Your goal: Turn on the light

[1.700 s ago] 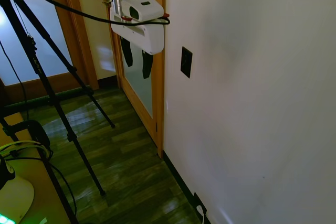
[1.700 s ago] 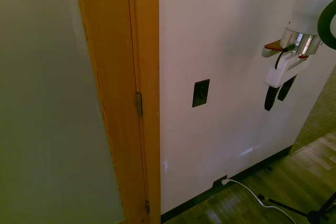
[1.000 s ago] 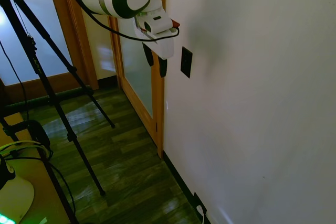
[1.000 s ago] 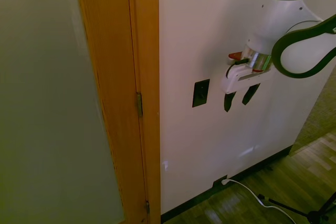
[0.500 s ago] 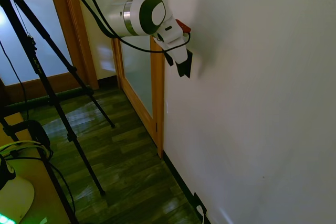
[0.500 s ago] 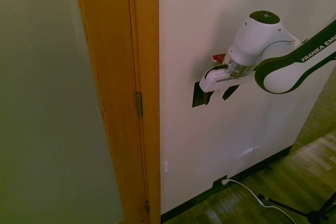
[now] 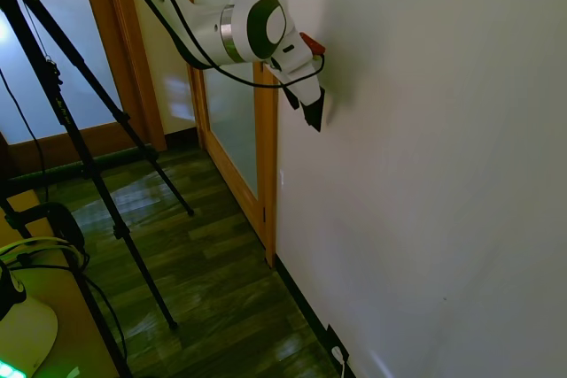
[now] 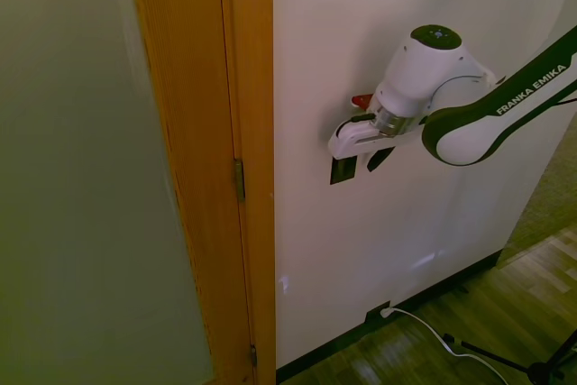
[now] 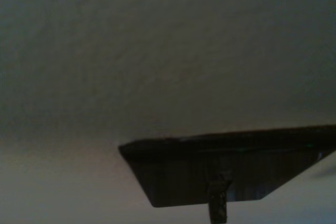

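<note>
Left of the gripper [image 8: 356,161] in the second exterior view stands the wooden door frame [image 8: 230,160], and the white wall [image 8: 361,42] runs on from it. The switch [image 8: 342,171], a small black upright plate, sits directly under the fingertips, its upper part hidden by the white gripper body. The fingers are set a little apart and hold nothing; one dark finger [image 8: 379,158] shows just right of the plate. In the first exterior view the gripper [image 7: 312,117] points into the wall and covers only the upper part of the switch.

The wrist view shows the switch [image 9: 231,174] very close, with a small toggle stub [image 9: 218,203] sticking out of it.

The plate looks rigid and fixed to the wall, so nothing needs grasping. The stub is probably stiff with a snap action: one fingertip should push against it, along the plate's length, not into the wall. Its smooth surface could let the finger slip off.
</note>
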